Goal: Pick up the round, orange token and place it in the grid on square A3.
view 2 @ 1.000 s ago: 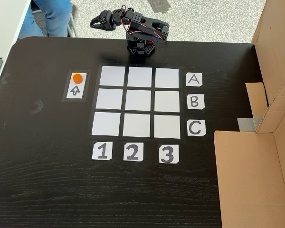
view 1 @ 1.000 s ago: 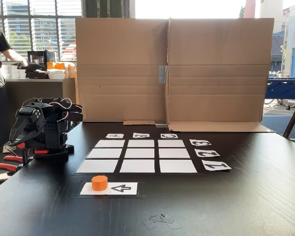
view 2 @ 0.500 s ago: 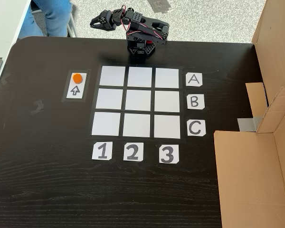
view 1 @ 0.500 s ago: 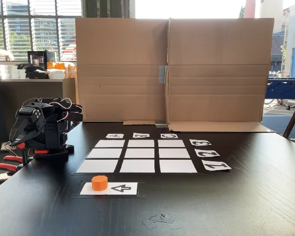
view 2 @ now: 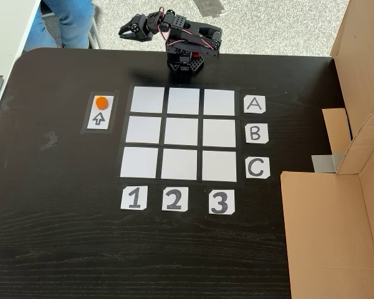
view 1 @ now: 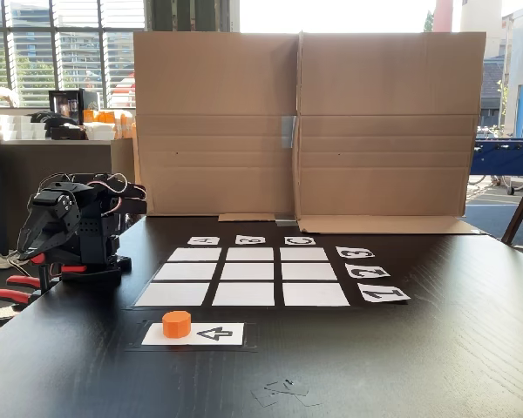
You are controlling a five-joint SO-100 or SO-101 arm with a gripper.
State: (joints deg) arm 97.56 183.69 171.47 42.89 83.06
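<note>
A dark wooden desk [view 2: 62, 237] holds a three-by-three grid [view 2: 183, 133] of white paper squares, with letter labels A, B, C on one side and number labels 1, 2, 3 on another. The orange token [view 2: 101, 103] sits on a white arrow card [view 2: 101, 113] just beside the grid, exactly where it was a second ago. Square A3 [view 2: 219, 102], the corner cell next to label A above label 3 in a fixed view from above, is bare. The black robot arm [view 2: 186, 45] stays folded at the desk's edge, barely shifted. Its gripper [view 2: 128, 28] hangs off the edge, holding nothing; how far it is open cannot be told. A cardboard screen [view 1: 305, 122] stands behind.
</note>
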